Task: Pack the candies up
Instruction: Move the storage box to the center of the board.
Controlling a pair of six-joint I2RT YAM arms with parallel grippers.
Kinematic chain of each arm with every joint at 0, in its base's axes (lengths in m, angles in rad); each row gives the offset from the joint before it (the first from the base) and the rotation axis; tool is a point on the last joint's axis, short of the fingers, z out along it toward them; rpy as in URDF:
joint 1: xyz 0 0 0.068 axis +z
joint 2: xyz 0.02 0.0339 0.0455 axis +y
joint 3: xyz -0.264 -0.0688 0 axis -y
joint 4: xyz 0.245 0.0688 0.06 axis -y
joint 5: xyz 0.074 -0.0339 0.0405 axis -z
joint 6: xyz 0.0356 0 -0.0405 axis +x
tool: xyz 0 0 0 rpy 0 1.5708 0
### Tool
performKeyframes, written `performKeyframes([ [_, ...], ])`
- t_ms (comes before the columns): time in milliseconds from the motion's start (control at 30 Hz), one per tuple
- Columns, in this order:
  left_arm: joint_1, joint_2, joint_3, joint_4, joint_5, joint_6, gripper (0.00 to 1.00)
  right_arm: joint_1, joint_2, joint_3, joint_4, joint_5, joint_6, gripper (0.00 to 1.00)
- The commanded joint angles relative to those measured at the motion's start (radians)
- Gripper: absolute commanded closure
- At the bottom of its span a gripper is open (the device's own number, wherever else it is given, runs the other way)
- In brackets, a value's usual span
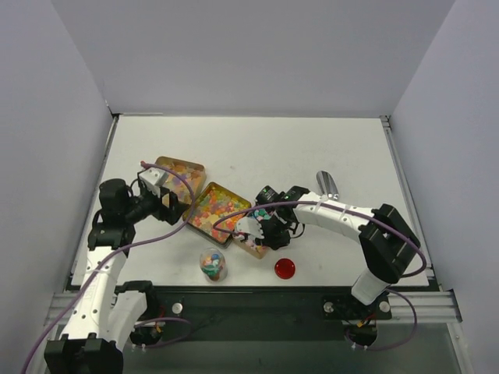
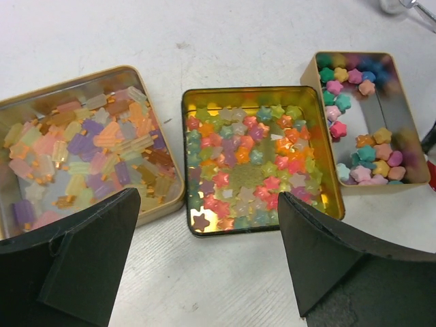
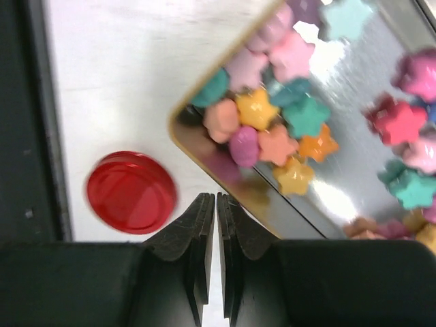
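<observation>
Over the worktop, seen from above, the left hand hides part of two open tins of candies. The right hand covers a smaller tin, its grip unreadable here. A jar and red lid stand nearby.

Left wrist: fingers spread wide, released, above three candy-filled tins; a shiny object at the top corner is cut off.

Right wrist: fingers clenched on nothing beside the tin's corner; candies blurred.
</observation>
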Motion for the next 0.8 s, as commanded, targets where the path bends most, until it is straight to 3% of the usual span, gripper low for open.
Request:
performKeyframes([
  [0,0.006,0.018,-0.005,0.043,-0.012,-0.040,0.07,-0.050,0.038,0.065,0.130,0.043,0.002,0.90],
  [167,0.006,0.045,-0.003,0.089,-0.009,-0.077,0.07,-0.076,0.019,0.085,0.128,0.043,0.000,0.85],
  [233,0.006,0.047,-0.003,0.100,-0.012,-0.086,0.07,-0.079,-0.011,0.052,0.096,0.033,-0.003,0.73],
  [267,0.006,0.047,-0.006,0.103,-0.014,-0.092,0.07,-0.082,-0.054,0.036,0.079,0.024,-0.005,0.61],
  [367,0.006,0.044,-0.012,0.116,-0.014,-0.090,0.07,-0.085,-0.177,-0.056,-0.007,-0.050,-0.066,0.44],
  [467,0.006,0.049,-0.023,0.131,-0.023,-0.090,0.07,-0.056,-0.302,-0.169,-0.047,-0.079,-0.135,0.32],
  [600,0.006,0.058,-0.035,0.149,-0.026,-0.103,0.06,0.010,-0.373,-0.229,-0.074,-0.104,-0.186,0.26],
  [633,0.006,0.058,-0.037,0.152,-0.026,-0.106,0.07,0.031,-0.380,-0.234,-0.076,-0.110,-0.192,0.11],
  [767,0.006,0.049,-0.040,0.152,-0.026,-0.121,0.07,0.080,-0.358,-0.239,-0.070,-0.115,-0.189,0.11],
])
